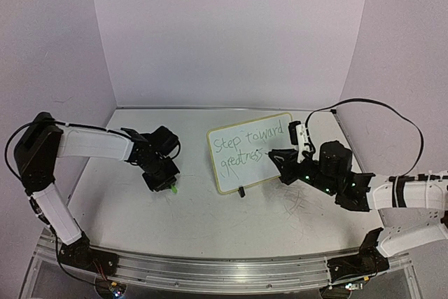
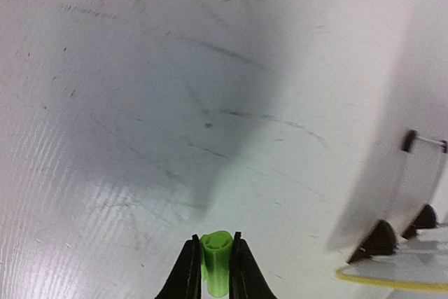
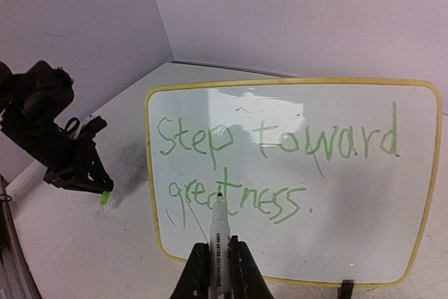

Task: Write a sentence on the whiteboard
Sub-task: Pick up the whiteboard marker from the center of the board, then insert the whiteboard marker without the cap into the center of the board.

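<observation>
Leftward, the left gripper (image 2: 215, 239) pinches a green cap (image 2: 216, 271) low over the table (image 1: 210, 229). Mid-table toward the far edge stands the whiteboard (image 1: 245, 176) (propped on its black stand (image 1: 241, 191)), bearing the sentence (image 3: 269, 204) "Step toward greatness." The right gripper (image 3: 217, 264) clamps a marker (image 3: 218, 229), tip at the second line.

Whiteboard (image 3: 364, 229) on table (image 1: 210, 222), cap (image 2: 215, 257) to its left, marker (image 3: 218, 232) before it.
</observation>
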Tool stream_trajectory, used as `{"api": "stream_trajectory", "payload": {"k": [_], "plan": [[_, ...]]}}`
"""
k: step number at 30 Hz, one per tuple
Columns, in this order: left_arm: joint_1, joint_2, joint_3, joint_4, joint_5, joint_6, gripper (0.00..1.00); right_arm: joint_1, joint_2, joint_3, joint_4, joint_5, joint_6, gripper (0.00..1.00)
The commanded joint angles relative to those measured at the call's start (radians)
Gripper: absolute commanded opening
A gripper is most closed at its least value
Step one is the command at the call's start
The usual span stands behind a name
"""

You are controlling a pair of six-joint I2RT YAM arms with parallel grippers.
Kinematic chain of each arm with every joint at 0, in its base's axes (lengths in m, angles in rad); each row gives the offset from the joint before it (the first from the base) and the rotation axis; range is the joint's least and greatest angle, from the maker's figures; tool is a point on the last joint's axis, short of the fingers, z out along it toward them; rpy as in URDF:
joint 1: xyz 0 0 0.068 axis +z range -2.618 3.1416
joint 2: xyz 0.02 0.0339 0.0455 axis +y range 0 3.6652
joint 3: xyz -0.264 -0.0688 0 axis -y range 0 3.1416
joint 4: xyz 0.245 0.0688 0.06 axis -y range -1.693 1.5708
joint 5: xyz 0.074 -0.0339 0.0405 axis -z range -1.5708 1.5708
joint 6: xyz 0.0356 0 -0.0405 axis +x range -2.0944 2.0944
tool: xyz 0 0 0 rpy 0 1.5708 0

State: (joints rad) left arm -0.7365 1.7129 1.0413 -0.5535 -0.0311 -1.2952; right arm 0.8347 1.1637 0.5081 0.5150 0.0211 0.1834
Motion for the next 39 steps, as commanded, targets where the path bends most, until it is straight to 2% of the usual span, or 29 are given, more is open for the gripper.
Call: {"api": "stream_trajectory", "payload": {"k": [1, 7, 12, 19, 27, 39], "plan": [[0.011, -0.213, -0.061, 0.206, -0.019, -0.02, 0.0, 0.134, 0.087, 0.14, 0.045, -0.039, -0.041, 0.0], [0.016, -0.353, -0.155, 0.33, 0.019, -0.231, 0.0, 0.282, 0.309, 0.362, 0.059, 0.039, -0.08, 0.0], [0.038, -0.442, -0.22, 0.427, 0.03, -0.373, 0.0, 0.364, 0.484, 0.498, 0.086, 0.166, -0.097, 0.0], [0.056, -0.465, -0.229, 0.44, 0.093, -0.438, 0.0, 0.415, 0.611, 0.611, 0.093, 0.271, -0.103, 0.0], [0.057, -0.473, -0.25, 0.463, 0.114, -0.452, 0.0, 0.417, 0.654, 0.653, 0.084, 0.379, -0.081, 0.0], [0.057, -0.513, -0.29, 0.515, 0.115, -0.455, 0.0, 0.417, 0.708, 0.694, 0.058, 0.38, -0.048, 0.0]]}}
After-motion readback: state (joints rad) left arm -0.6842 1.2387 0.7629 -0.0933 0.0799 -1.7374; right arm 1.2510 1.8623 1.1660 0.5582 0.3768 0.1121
